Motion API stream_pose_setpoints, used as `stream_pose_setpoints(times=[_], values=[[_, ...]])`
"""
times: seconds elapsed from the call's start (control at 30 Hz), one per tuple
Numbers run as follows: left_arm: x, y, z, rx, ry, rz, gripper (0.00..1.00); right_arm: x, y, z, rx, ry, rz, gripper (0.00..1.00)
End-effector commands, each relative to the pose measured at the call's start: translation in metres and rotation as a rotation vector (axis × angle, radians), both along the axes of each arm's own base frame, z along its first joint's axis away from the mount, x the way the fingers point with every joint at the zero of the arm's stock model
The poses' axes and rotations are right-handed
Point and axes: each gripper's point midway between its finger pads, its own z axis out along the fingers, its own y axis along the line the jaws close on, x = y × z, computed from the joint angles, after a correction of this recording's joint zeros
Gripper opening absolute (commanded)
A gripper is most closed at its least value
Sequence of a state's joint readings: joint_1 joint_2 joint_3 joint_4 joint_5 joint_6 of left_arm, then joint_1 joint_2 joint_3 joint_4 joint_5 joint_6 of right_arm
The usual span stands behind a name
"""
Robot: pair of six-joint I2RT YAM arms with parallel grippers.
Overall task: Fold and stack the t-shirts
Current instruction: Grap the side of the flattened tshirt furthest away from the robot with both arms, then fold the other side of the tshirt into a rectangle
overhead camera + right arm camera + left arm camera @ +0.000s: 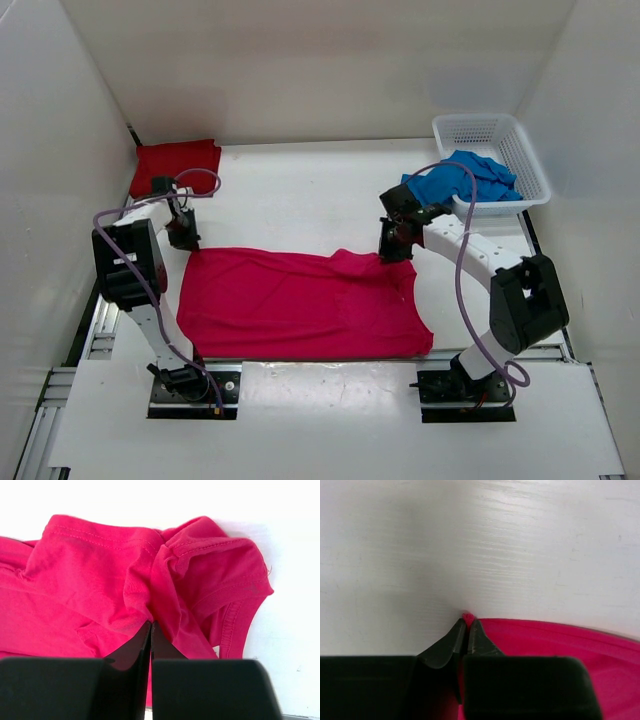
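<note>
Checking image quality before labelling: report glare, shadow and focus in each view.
Top external: even light, faint shadows on the table, the pink t-shirt sharp. Left wrist: a bright sheen on the table's upper middle, grey shadow at left, the dark jaws soft-edged. Right wrist: the table blown out to white, the shirt's stitching crisp, the jaws nearly black.

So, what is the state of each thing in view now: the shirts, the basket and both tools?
pink shirt: spread open on the table, not folded, pinched at its two far corners.
red shirt: folded, lying in the far left corner.
basket: upright, at the far right.
blue shirt: crumpled, partly in the basket, hanging over its rim.
left tool: shut on the pink shirt's far left corner.
right tool: shut on bunched cloth at the pink shirt's far right corner.
</note>
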State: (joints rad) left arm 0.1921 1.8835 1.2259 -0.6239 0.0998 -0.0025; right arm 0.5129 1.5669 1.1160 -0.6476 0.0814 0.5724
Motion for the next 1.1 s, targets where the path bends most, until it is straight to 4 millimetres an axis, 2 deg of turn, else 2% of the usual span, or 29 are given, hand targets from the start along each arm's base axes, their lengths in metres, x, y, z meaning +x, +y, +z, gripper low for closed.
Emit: stream_pose_setpoints(times=[0.0,0.1,0.2,0.23,0.27,0.4,0.47,0.57,0.63,0.73,0.93,1.0,1.07], values=[[-0.011,-0.008,-0.011,-0.032,0.044,-0.013,0.1,0.013,0.001,0.014,-0.01,-0.044,-0.006,0.0],[-0.015,-0.008,-0.003,-0.028,0.026,-0.013,0.1,0.008,-0.005,0.014,-0.039,-0.034,-0.005,0.0],[-0.02,-0.005,0.021,0.007,-0.034,-0.006,0.1,0.002,-0.011,0.021,-0.04,-0.052,-0.009,0.0],[-0.026,-0.006,0.034,0.014,-0.068,-0.006,0.1,-0.006,-0.016,0.016,-0.048,-0.039,-0.009,0.0],[-0.03,-0.007,0.04,0.017,-0.085,-0.006,0.1,-0.01,-0.018,0.021,-0.04,-0.053,-0.009,0.0],[-0.056,-0.012,0.064,0.032,-0.162,-0.006,0.1,-0.034,-0.034,0.011,-0.055,-0.042,-0.036,0.0],[-0.075,-0.014,0.065,0.044,-0.177,-0.002,0.1,-0.049,-0.042,0.001,-0.065,-0.018,-0.045,0.0],[-0.099,-0.012,0.051,0.07,-0.138,0.013,0.1,-0.06,-0.042,-0.013,-0.042,0.008,-0.056,0.0],[-0.105,-0.01,0.046,0.086,-0.122,0.02,0.1,-0.062,-0.043,-0.019,-0.037,0.016,-0.077,0.0],[-0.108,-0.003,0.039,0.082,-0.092,0.045,0.1,-0.061,-0.04,-0.023,-0.023,0.017,-0.082,0.0],[-0.106,-0.002,0.039,0.082,-0.09,0.045,0.11,-0.062,-0.036,-0.029,-0.025,0.036,-0.067,0.0],[-0.099,-0.001,0.045,0.086,-0.111,0.046,0.12,-0.062,-0.036,-0.029,-0.025,0.036,-0.067,0.0],[-0.082,-0.002,0.06,0.072,-0.155,0.037,0.12,-0.042,-0.027,-0.015,-0.012,-0.013,-0.063,0.0]])
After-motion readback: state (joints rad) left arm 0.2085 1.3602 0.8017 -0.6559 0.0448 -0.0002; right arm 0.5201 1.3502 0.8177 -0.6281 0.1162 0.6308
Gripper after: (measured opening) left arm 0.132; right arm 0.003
